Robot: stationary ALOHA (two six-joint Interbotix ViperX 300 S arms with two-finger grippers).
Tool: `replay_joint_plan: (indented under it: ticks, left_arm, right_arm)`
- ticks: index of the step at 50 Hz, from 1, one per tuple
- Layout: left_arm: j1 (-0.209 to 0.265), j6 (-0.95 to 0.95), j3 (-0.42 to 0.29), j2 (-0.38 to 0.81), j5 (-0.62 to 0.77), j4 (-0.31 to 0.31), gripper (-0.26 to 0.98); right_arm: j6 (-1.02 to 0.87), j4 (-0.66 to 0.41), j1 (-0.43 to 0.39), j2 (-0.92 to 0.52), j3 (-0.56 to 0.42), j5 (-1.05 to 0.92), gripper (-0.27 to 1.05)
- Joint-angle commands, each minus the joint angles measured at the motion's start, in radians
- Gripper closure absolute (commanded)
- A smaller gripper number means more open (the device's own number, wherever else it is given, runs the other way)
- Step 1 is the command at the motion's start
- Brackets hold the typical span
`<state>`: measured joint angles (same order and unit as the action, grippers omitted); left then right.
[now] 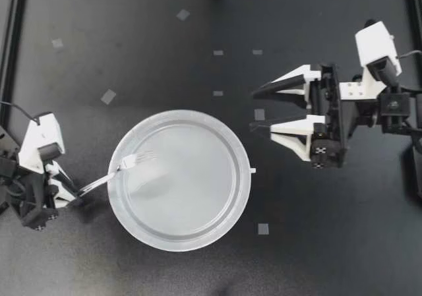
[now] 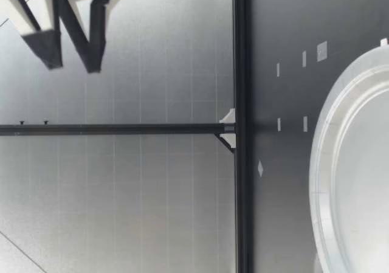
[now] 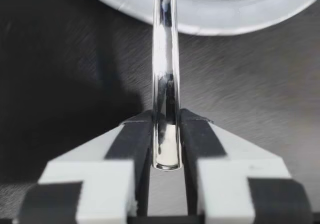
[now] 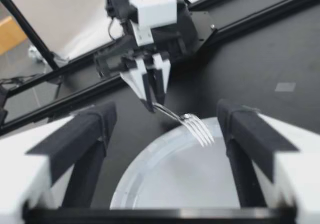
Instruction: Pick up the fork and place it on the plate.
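A round pale plate (image 1: 198,236) lies in the middle of the table. My left gripper (image 1: 77,193) sits just off the plate's left rim, shut on the handle end of a shiny metal fork (image 1: 125,166). The tines reach over the rim and above the plate's left part. In the left wrist view the fork handle (image 3: 166,84) is pinched between both pads and runs ahead toward the plate (image 3: 210,19). My right gripper (image 1: 255,111) hovers to the right of the plate, open and holding nothing. Its wrist view looks across the plate (image 4: 165,189) at the fork (image 4: 192,125) and my left gripper (image 4: 151,103).
Small grey tape squares (image 1: 108,96) dot the black tabletop. A black frame rail (image 1: 13,45) borders the table on the left and at the back. In the low view an open gripper (image 2: 72,59) hangs high above the table, beyond the plate (image 2: 322,163).
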<state>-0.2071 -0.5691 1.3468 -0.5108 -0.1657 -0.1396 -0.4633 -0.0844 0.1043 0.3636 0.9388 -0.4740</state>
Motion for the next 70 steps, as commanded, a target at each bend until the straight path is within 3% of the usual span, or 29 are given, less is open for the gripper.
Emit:
replay_joint_plan:
  ticks: [1, 19, 38, 70]
  left_arm:
    - [-0.005, 0.008, -0.028, 0.072, 0.003, 0.006, 0.68]
    - [-0.009, 0.048, -0.055, 0.115, -0.069, 0.003, 0.68]
    - [-0.009, 0.044, -0.067, -0.002, -0.23, -0.008, 0.68]
    - [-0.009, 0.029, -0.026, -0.037, -0.229, -0.032, 0.68]
  right_arm:
    - [-0.009, 0.006, 0.006, -0.021, -0.014, -0.043, -0.01]
    - [-0.034, 0.008, 0.006, -0.071, -0.032, -0.066, -0.01]
    - [-0.035, 0.006, 0.008, -0.081, -0.035, -0.066, -0.01]
    - [-0.057, 0.008, 0.006, -0.086, -0.044, -0.067, -0.01]
